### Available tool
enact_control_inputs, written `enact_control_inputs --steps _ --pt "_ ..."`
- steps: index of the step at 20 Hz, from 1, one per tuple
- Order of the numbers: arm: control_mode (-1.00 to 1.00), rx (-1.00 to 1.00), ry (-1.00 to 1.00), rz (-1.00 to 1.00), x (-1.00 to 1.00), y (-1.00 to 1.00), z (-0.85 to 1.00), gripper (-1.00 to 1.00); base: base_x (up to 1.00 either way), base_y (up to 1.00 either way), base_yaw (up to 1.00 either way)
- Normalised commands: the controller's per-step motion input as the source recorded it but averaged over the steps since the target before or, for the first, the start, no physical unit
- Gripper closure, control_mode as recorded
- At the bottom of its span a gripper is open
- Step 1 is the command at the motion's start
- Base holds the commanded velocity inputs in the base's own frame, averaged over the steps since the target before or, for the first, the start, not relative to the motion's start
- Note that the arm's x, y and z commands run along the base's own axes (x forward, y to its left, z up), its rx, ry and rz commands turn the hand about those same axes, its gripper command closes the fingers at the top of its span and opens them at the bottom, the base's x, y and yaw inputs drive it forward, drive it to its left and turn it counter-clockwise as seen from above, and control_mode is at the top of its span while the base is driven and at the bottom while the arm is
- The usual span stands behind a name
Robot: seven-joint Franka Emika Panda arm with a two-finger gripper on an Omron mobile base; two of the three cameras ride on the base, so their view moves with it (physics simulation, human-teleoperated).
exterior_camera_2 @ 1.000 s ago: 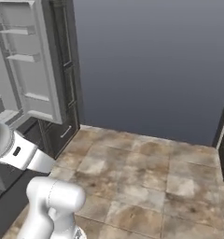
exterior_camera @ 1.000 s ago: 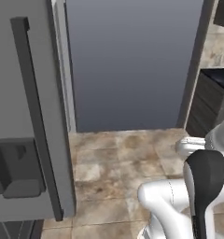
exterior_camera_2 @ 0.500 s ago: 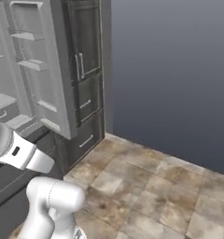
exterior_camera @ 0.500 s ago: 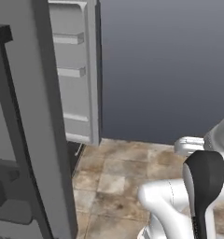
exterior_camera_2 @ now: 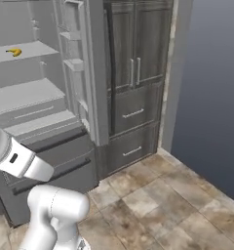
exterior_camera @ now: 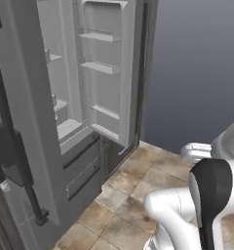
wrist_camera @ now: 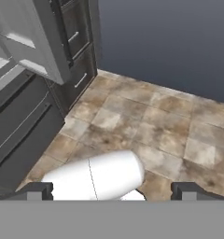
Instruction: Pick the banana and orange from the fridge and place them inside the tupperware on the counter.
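one fruit located, claw (wrist_camera: 112, 190) spread apart and empty.
banana (exterior_camera_2: 13, 51) lies upper left on fridge (exterior_camera_2: 36, 97) shelf.

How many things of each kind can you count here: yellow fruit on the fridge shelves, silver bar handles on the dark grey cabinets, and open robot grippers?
Small curved yellow banana on a pale grey fridge shelf: 1
Silver bar handles on the dark grey cabinets, right base view: 4
Two-finger gripper, open: 1
Total: 6
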Motion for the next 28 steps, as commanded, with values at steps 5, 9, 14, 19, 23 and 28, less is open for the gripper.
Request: enact_control_inputs --steps 5,9,14,19,23,28 --pt "1.00 0.00 0.00 0.00 0.00 0.00 0.00 -1.00 0.17 -0.67 0.56" --pt "1.00 0.00 0.00 0.00 0.00 0.00 0.00 -1.00 0.25 -0.51 0.39" --pt "1.00 0.00 0.00 0.00 0.00 0.00 0.00 -1.00 0.26 -0.10 0.29" --pt "1.00 0.00 0.00 0.00 0.00 0.00 0.00 -1.00 0.19 0.03 0.59" --pt "1.00 0.00 0.00 0.00 0.00 0.00 0.00 -1.00 0.37 0.01 0.94" --pt "1.00 0.00 0.00 0.00 0.00 0.00 0.00 -1.00 0.40 -0.32 0.70"
